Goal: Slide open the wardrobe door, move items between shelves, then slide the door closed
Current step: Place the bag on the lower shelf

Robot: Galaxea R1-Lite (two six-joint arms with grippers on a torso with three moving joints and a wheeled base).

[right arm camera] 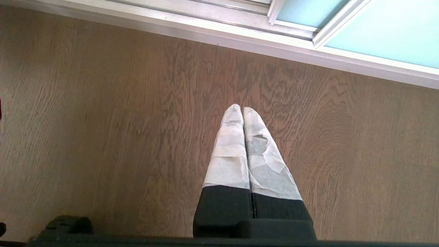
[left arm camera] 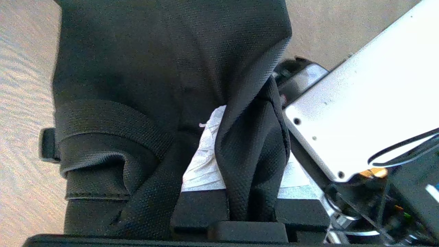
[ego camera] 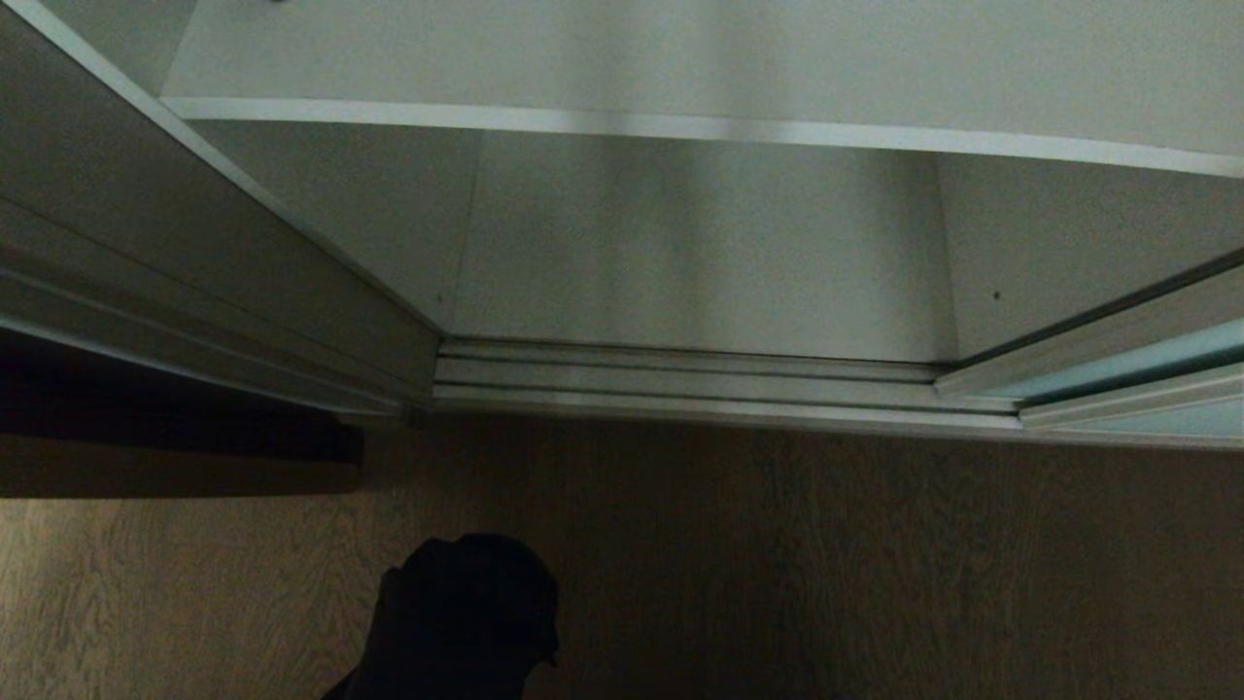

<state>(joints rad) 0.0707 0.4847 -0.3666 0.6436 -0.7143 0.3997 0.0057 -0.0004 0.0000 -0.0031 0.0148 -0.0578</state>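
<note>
Evidently the opening step is complete: the tall frosted pale blue-green glass sliding wardrobe door (ego camera: 1147, 365) in its thin silver-white frame stands pushed aside at the right end of the ribbed silver floor track (ego camera: 680, 384), and the wardrobe interior lies exposed. The upper flat white shelf board (ego camera: 680, 126) shows a bare pale front edge, and the light-grey bottom board (ego camera: 700, 253) beneath it carries nothing in the visible part.

The transfer step appears to be in hand. The left gripper (left arm camera: 240, 192) is clamped on the soft black fabric pouch bag (left arm camera: 164, 75) with its wide black strap (left arm camera: 113, 120); the cloth is bunched between the white-taped fingers (left arm camera: 205, 161). In the head view the bag shows as a dark mass (ego camera: 457, 612) low over the brown wood-grain floor (ego camera: 875, 564), well short of the track and not yet on any shelf.

The right gripper (right arm camera: 242, 109) hangs idle over the floor near the track, its taped fingers pressed together on nothing.

Judged remaining: placing the pouch on a shelf, any further item, and closing the door. The houndstooth bag is not in view.

No brand, label or legible writing appears in any view.
</note>
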